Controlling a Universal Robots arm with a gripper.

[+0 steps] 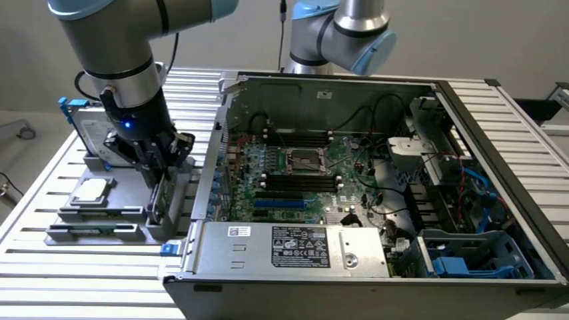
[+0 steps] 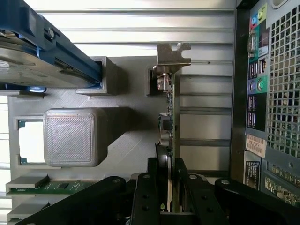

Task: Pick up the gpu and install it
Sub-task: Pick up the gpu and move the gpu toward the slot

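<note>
Arm [image 1: 133, 73] hangs vertical, gripper [image 2: 169, 165] clamped across the upright gpu [image 2: 171, 117] in its grey holder [image 2: 131, 140].

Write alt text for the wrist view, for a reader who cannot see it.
The gripper is shut on the edge of the gpu, a thin card standing on edge in a slot of a grey holder. Beside the holder is the vented back panel of a computer case; a silver hard drive with blue rails stands in another slot.

The gpu [image 2: 172, 103] bears a bare-metal bracket [image 2: 173, 54] (dull), its holder [image 2: 70, 136] matt plastic.
</note>
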